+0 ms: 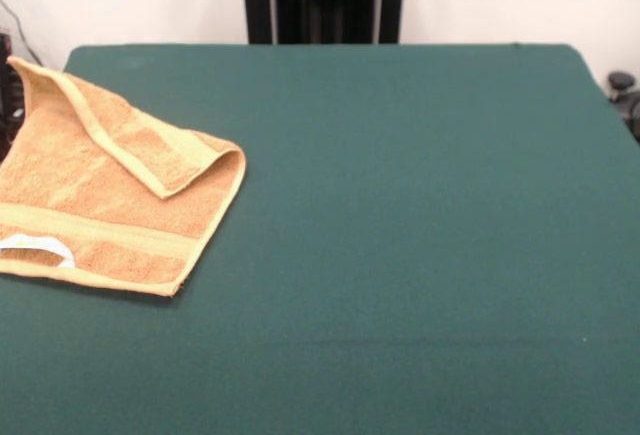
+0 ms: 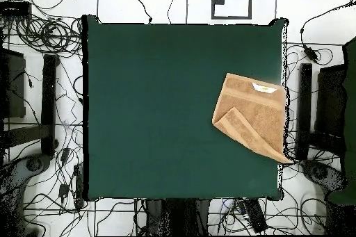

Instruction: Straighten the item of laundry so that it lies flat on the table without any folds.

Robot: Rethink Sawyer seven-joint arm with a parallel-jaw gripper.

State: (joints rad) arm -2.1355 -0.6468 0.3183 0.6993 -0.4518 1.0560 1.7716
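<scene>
The item of laundry (image 1: 105, 205) is an orange-tan terry towel lying at the left edge of the table (image 1: 400, 255) in the front view. One corner is folded over onto the towel, making a diagonal flap (image 1: 150, 150). A woven band and a small white label (image 1: 35, 248) show near its front hem. From overhead the towel (image 2: 250, 115) lies at the right edge of the green table (image 2: 153, 109), its far corner hanging just past the edge. Neither view shows the gripper.
Black stands and tangled cables (image 2: 42, 36) surround the table on the white floor. The robot's black pedestal (image 1: 325, 0) stands behind the far edge. A dark object (image 1: 622, 90) sits off the table's right side.
</scene>
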